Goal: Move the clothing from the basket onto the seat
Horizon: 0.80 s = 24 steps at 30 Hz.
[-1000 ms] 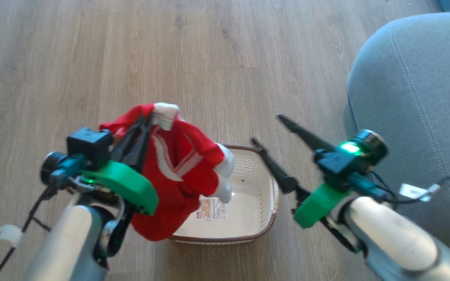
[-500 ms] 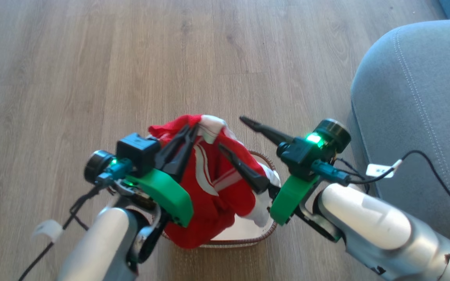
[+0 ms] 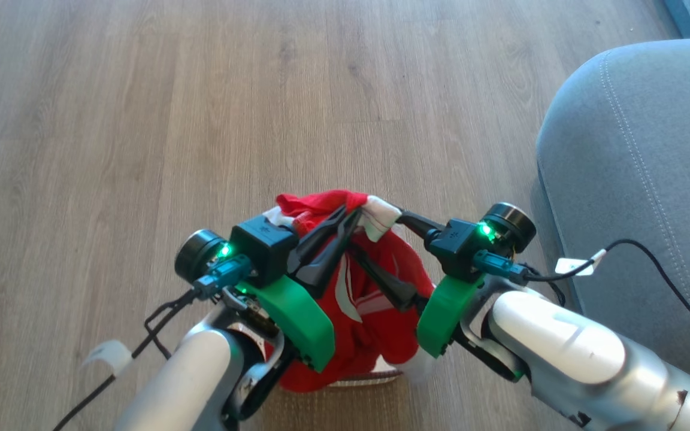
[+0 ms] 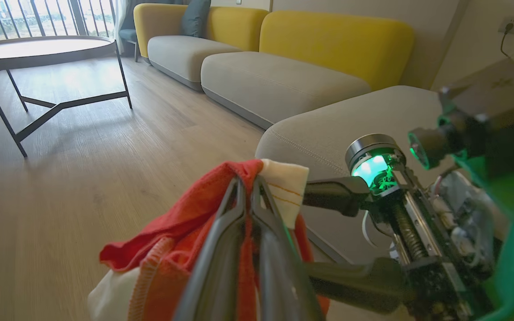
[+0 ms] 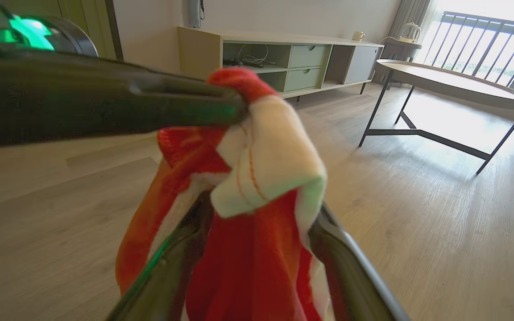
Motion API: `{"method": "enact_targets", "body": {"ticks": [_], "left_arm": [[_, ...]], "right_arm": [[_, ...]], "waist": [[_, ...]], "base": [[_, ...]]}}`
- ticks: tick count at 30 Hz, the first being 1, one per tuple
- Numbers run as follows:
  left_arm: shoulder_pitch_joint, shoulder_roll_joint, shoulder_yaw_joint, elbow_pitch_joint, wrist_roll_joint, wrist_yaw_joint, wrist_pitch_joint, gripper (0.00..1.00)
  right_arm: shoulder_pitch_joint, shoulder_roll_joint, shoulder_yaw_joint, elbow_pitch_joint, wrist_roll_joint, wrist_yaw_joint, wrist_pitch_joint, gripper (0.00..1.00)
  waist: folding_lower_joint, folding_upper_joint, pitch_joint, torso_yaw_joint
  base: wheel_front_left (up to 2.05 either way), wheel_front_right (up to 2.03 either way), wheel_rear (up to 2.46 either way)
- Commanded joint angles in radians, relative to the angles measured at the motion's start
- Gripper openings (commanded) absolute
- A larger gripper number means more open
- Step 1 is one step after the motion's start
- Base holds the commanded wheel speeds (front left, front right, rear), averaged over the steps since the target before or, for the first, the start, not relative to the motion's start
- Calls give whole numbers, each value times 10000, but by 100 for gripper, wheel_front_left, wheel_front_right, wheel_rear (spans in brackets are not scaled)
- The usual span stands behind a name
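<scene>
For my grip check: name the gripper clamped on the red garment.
The left gripper, shut on the clothing; the right gripper stands open around it.

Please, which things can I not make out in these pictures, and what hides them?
Inside the basket: head view, covered by the clothing and both arms; a rim strip shows.
The clothing's lower end: wrist views, cut by the bottom edge.
Jaw tips of the right gripper: head view, behind the clothing and left gripper.
Objects on the cabinet: right wrist view, too small.
</scene>
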Motion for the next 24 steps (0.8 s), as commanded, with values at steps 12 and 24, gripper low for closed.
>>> {"method": "enact_targets", "body": {"ticks": [12, 24], "left_arm": [[-337, -158, -65, -956, -498, -229, 284, 0], [-382, -204, -99, -774, -635, -229, 112, 0]], "right_arm": [[-260, -27, 391, 230, 824, 69, -51, 75], [-183, -120, 32, 104, 1255, 69, -51, 0]], "waist": [[-1, 0, -296, 39], [-1, 0, -135, -20]], "base": [[0, 0, 0], [0, 0, 0]]}}
